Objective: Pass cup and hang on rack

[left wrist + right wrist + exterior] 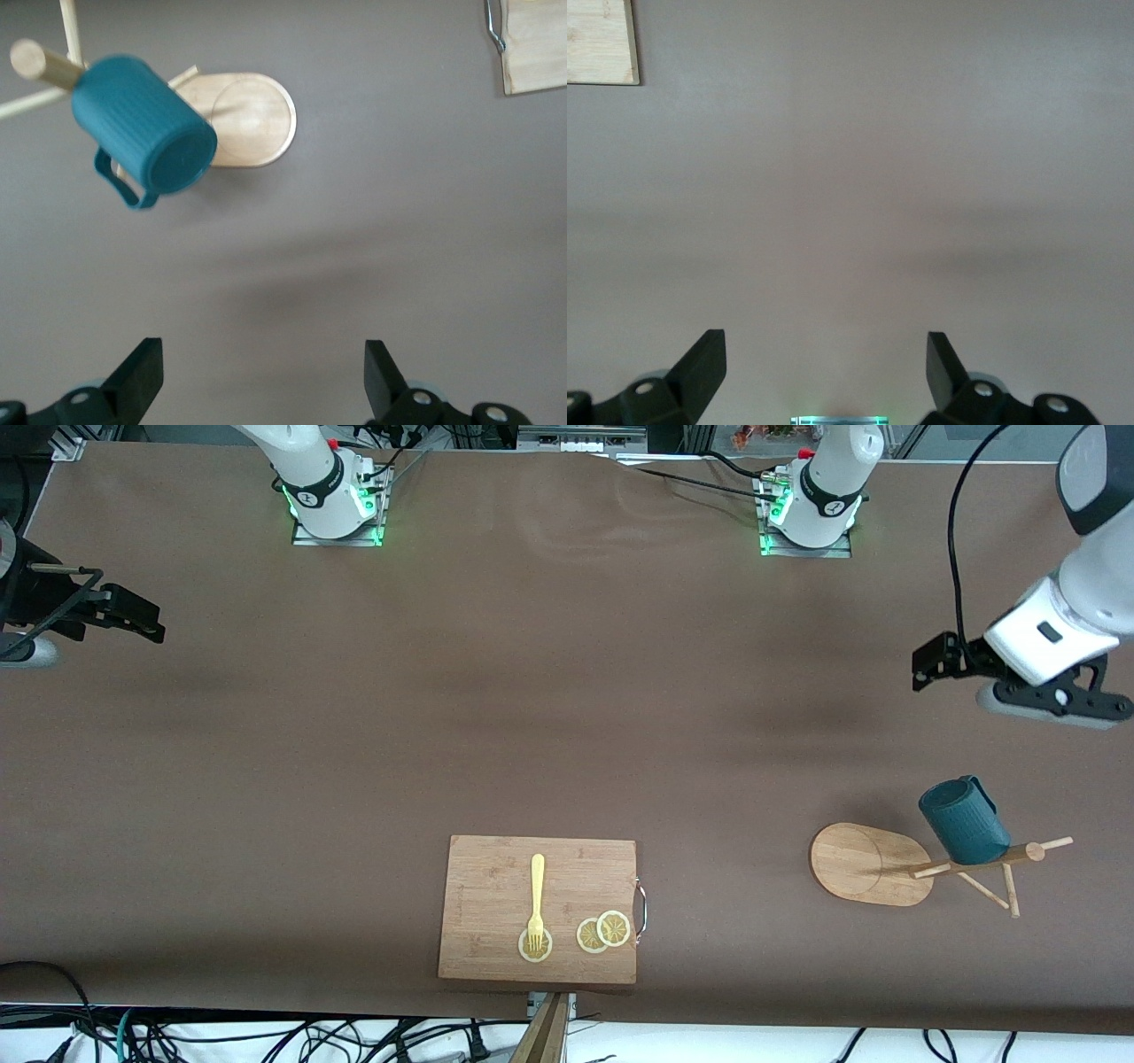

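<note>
The teal-blue cup hangs on a peg of the wooden rack, which stands near the left arm's end of the table. In the left wrist view the cup shows its bottom and its handle, with the rack's oval base beside it. My left gripper is open and empty in the air, apart from the cup and the rack; its jaws stand wide over bare table. My right gripper is open and empty over the right arm's end of the table, and its wrist view shows tabletop and a corner of the cutting board.
A rectangular wooden cutting board lies near the table's front edge, with a yellow fork and lemon slices on it. Its corner shows in both the left wrist view and the right wrist view.
</note>
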Robot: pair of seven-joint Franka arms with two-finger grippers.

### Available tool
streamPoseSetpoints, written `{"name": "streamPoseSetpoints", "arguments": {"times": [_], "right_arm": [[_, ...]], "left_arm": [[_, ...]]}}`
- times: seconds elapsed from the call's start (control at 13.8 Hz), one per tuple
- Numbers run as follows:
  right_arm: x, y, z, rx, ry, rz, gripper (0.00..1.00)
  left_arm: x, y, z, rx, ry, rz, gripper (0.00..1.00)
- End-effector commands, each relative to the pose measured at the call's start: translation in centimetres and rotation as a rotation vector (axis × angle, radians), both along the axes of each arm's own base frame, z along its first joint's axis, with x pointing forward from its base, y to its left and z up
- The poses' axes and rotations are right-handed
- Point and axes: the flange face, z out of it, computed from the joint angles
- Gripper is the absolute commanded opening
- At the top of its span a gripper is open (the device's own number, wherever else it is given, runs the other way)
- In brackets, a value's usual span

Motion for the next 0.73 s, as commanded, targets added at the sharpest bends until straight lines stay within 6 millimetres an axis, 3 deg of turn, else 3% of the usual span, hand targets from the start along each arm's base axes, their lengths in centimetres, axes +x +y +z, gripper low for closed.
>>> {"name": "streamPoseSetpoints", "arguments": {"times": [0.0, 0.15, 0.29, 0.65], "right_arm": [[-0.1, -0.3, 0.2, 0.014, 0.011, -0.007, 1.0], [-0.1, -0.4, 0.1, 0.013, 0.012, -0.011, 1.0], [0.0, -0.4, 0.1, 0.013, 0.011, -0.013, 1.0], [0.3, -0.1, 0.5, 0.041, -0.026, -0.015, 1.0]], "left_arm": [[-2.2, -0.3, 0.0, -0.008, -0.04, 0.003, 1.0], [-1.9, 0.1, -0.9, -0.015, -0.01, 0.017, 1.0], [-1.0, 0.3, -0.8, -0.015, -0.009, 0.026, 1.0], [-1.1, 0.3, -0.9, -0.013, 0.002, 0.046, 1.0]]}}
